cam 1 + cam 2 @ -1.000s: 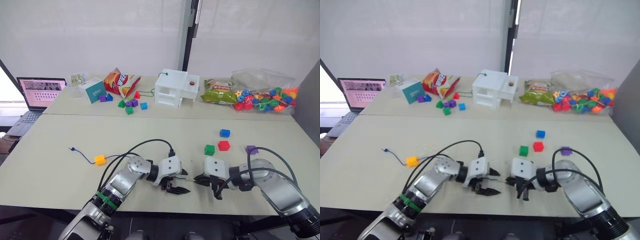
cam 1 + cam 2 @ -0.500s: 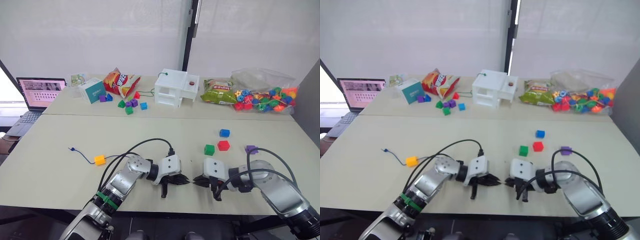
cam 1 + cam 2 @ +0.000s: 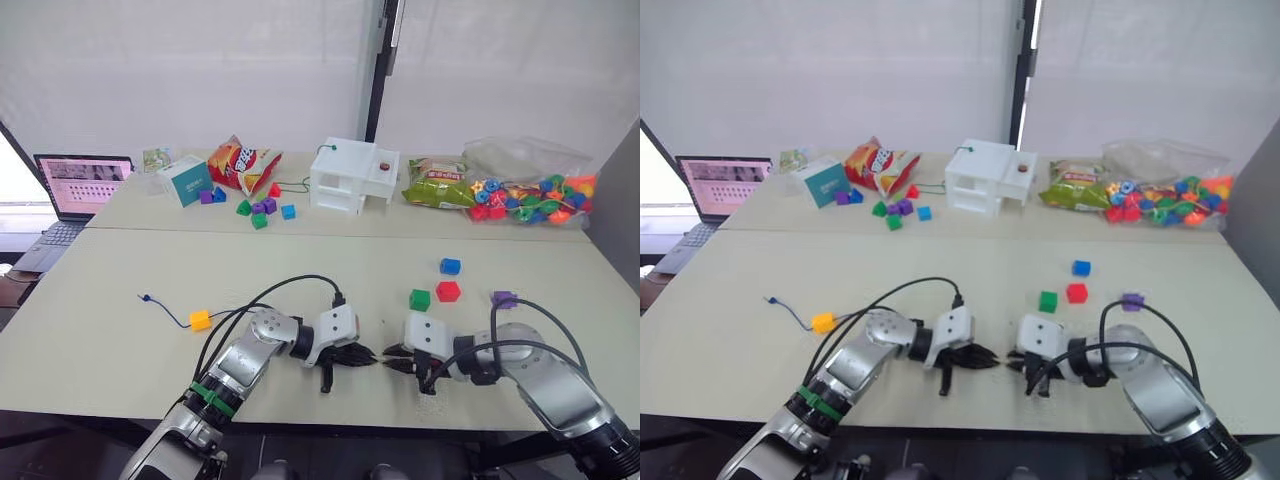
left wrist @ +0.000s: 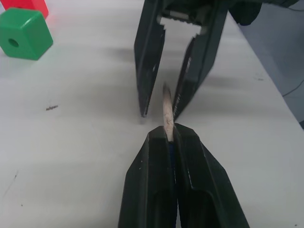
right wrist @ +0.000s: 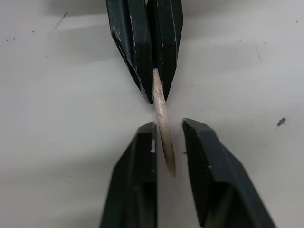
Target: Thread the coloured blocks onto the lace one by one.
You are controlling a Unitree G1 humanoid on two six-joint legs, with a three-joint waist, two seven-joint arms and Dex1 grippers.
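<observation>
My left gripper [image 4: 170,134] is shut on the lace's pale stiff tip [image 5: 161,109], low over the table near its front edge. My right gripper [image 5: 169,126] faces it tip to tip and stands open, with the pale tip between its fingers [image 5: 142,161]. From a small knot at the left, the dark-blue lace [image 3: 170,312] runs through the yellow-orange block [image 3: 201,320] toward my left gripper [image 3: 362,355]. Beyond my right gripper [image 3: 392,358] lie the green block [image 3: 419,299], the red block [image 3: 448,291], the blue block [image 3: 450,266] and the purple block [image 3: 504,298].
The far table holds a white box [image 3: 353,178], snack bags [image 3: 240,163], a clear bag of bright beads [image 3: 530,195], a teal box [image 3: 186,182], several small loose pieces [image 3: 258,210] and a laptop [image 3: 80,185]. The table's front edge lies just below both grippers.
My left gripper has shut on the lace tip. My right gripper, shut before, has opened around that tip. The two grippers have shifted slightly left.
</observation>
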